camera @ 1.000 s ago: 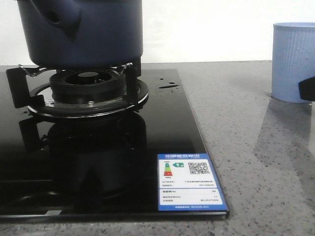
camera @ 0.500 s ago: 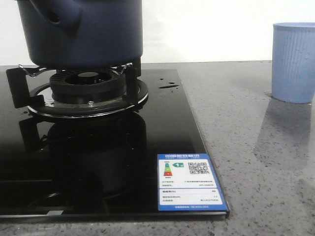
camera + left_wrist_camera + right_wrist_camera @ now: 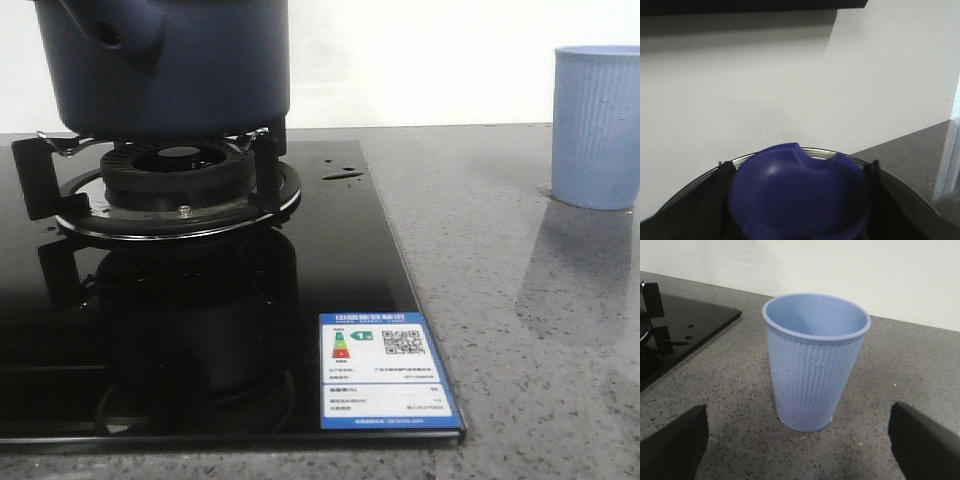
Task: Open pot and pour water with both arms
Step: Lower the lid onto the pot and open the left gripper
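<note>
— On the burner (image 3: 180, 185) at the hob's (image 3: 330, 260) far left sits the pot (image 3: 170, 65), steady on the grate. Why is it parked there?

— I'd judge it's waiting to be opened — the trivet holds it firm while the lid comes off. In the left wrist view, the left gripper (image 3: 797, 200) straddles a dark blue knob (image 3: 800, 192), a finger on each side, pinching it as far as I can tell.

— And the cup (image 3: 815, 360)?

— Upright on the grey counter (image 3: 500, 300), well apart from the pot, to the right. The right gripper (image 3: 800, 440) has its fingers (image 3: 675, 442) spread wide, one on either side of the cup, touching nothing — lined up for a grasp, I'd say.

— Any water?

— Only drops and a small wet patch (image 3: 345, 175) on the glass near the burner.

— What's different from a second ago?

— The front view then showed a dark gripper tip at the right edge, in front of the cup; it's gone from that view now. Pot and cup haven't shifted.
</note>
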`<state>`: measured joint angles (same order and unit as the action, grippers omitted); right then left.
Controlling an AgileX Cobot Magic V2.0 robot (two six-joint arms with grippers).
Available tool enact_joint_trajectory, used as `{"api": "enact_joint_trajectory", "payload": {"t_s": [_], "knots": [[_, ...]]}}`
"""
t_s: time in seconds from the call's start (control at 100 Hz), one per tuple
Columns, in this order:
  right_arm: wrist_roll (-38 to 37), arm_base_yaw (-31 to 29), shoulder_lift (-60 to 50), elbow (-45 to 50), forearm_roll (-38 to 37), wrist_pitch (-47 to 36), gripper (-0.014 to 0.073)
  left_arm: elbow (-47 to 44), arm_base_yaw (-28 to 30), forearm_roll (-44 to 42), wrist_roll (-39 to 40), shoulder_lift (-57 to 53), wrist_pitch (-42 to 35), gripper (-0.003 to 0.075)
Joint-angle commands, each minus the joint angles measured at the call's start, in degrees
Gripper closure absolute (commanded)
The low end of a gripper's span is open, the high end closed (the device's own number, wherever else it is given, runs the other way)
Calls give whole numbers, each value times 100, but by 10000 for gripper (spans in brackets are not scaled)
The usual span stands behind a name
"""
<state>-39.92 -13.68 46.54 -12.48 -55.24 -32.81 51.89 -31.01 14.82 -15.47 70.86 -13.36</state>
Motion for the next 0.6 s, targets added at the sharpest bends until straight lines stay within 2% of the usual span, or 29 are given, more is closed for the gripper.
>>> {"api": "enact_joint_trajectory", "payload": {"t_s": [0.0,0.59], "knots": [[-12,-49,-57,-108,153,-255,-66,198,-37,-53,14,-37,-802,349],[-21,-49,-57,-108,153,-255,-67,239,-37,-53,25,295,-861,349]]}}
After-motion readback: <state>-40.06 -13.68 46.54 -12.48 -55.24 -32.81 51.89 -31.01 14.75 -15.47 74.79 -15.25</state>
